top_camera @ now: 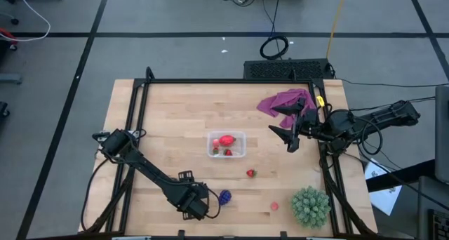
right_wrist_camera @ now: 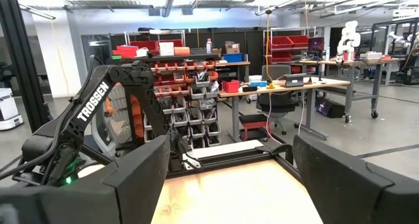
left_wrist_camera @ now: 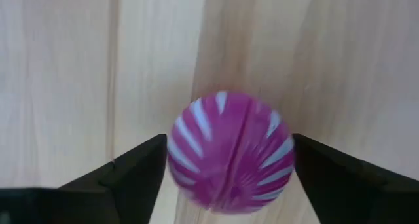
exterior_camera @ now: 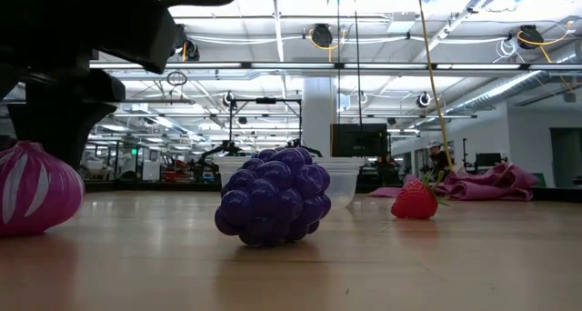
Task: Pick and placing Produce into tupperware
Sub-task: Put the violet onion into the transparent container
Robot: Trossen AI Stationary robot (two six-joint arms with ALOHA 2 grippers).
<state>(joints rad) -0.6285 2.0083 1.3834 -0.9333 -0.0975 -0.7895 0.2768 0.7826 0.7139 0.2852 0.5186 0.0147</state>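
Left wrist view: pink striped ball (left_wrist_camera: 229, 150) sits between the left gripper (left_wrist_camera: 229, 175) fingers, spread apart either side, on the table (left_wrist_camera: 78, 67) near its front edge. Right gripper (top_camera: 284, 122) hangs open, high above the table.

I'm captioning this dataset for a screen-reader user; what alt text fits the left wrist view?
A pink ball-shaped toy with white stripes sits on the pale wooden table, filling the gap of the open left gripper. One dark finger stands on each side of it, close to its sides; contact cannot be judged.
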